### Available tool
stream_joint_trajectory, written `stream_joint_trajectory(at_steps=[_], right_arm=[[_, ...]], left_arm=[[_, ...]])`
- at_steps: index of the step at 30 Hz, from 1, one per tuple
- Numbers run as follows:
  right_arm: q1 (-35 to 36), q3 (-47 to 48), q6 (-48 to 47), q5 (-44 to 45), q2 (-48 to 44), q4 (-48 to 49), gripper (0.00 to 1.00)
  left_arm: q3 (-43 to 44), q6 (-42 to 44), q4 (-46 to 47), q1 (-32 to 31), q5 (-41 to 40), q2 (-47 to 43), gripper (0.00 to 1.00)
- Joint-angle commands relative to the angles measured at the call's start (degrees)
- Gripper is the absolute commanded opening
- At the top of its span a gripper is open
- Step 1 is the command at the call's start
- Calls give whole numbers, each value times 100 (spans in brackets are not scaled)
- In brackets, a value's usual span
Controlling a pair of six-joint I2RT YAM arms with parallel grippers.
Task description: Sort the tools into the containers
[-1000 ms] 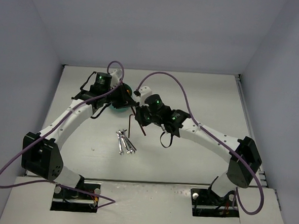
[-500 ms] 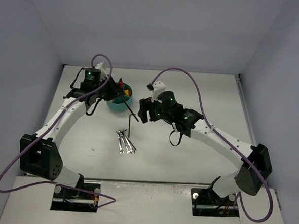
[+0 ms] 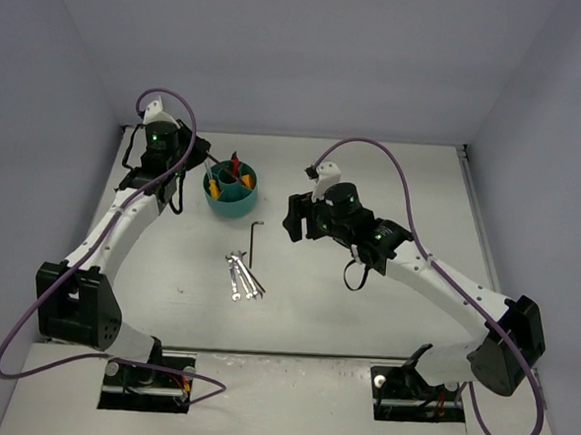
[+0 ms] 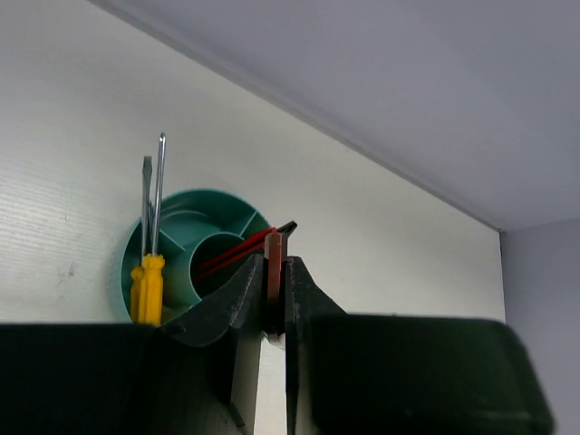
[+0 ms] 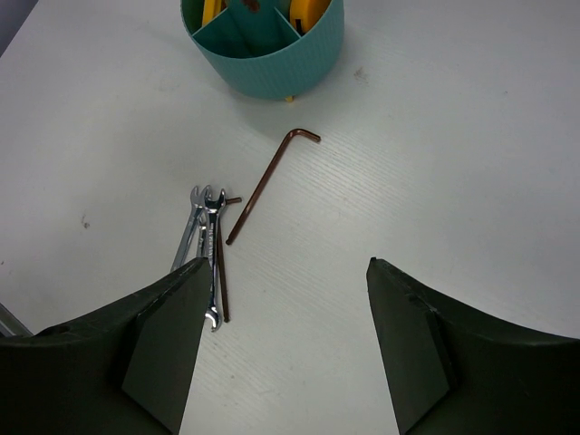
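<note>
Teal organiser [image 3: 230,207] far-left on table [image 5: 453,136] held two yellow-handled screwdrivers [image 4: 148,272] and one red-handled tool [image 4: 237,254], two hex keys [image 5: 270,181] and at least two silver wrenches [image 5: 204,236] lay just in front of it, left gripper [image 4: 275,272] fingers pressed almost together beside organiser, right gripper [image 5: 285,272] spread wide over the hex keys.

The top external camera sits high above and behind the arm bases, looking down on the whole worktop [image 3: 391,184], with the teal organiser [image 3: 230,206] far off. The left wrist camera looks low past the left hand [image 4: 276,263] at the organiser close ahead. The right wrist camera looks steeply down through the right hand [image 5: 287,265], the organiser at its top edge. The hex key [image 5: 263,186] and wrenches [image 5: 204,240] below the organiser also show in the top view.
</note>
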Motion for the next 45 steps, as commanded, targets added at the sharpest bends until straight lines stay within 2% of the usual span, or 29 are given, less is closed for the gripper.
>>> stream_joint_trajectory(at_steps=[1, 11, 25, 31, 35, 39, 45], right_arm=[[-85, 36, 9, 4, -231, 323, 67], [-116, 48, 19, -37, -93, 328, 67], [-113, -74, 157, -95, 40, 336, 67], [-68, -30, 385, 195, 305, 326, 66], [31, 94, 650, 397, 561, 295, 65], [117, 195, 827, 592, 867, 260, 64], [282, 561, 988, 877, 1405, 123, 61]], left_arm=[[77, 69, 845, 5, -434, -3, 0], [-247, 151, 934, -14, -406, 218, 0], [-888, 355, 1715, -214, -603, 398, 0], [-927, 406, 1695, -223, -503, 535, 8], [-1075, 469, 1672, -231, -494, 407, 25], [-1197, 509, 1646, -225, -487, 252, 35], [-1020, 649, 1057, -247, -410, -62, 59]])
